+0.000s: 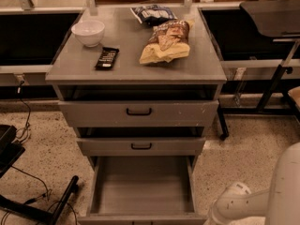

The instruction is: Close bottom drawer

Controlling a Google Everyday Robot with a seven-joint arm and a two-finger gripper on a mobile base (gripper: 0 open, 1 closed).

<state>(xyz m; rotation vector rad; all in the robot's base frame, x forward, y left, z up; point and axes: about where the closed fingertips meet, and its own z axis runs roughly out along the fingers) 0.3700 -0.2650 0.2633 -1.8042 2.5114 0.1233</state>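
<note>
Down in the lower middle of the frame, the bottom drawer (pixel 140 191) stands pulled far out of the grey cabinet (pixel 61 90). Its plain grey box is bare inside, and its low front runs along the bottom edge of the frame. Just above it sits the middle drawer (pixel 108 146) with a small black handle (pixel 141 146). Above that is the top drawer (pixel 93 114) with a wider black handle (pixel 138 111). A dark gap shows over each of these two fronts.

The desk (pixel 131 67) on top of the cabinet carries four things:
- a white bowl (pixel 88 32) at its upper left
- a flat black bar-shaped object (pixel 107 58) just below the bowl
- a yellow-and-brown snack bag (pixel 166 43) right of centre
- a darker bag (pixel 152 14) behind the snack bag, touching it

The robot's white arm (pixel 262 200) fills the lower right corner, beside the open drawer's right wall and apart from it. The gripper lies past the frame's lower edge, so whether it is wide or closed cannot be told.

A black stand (pixel 51 205) and cables lie on the speckled floor (pixel 37 139) at lower left.
</note>
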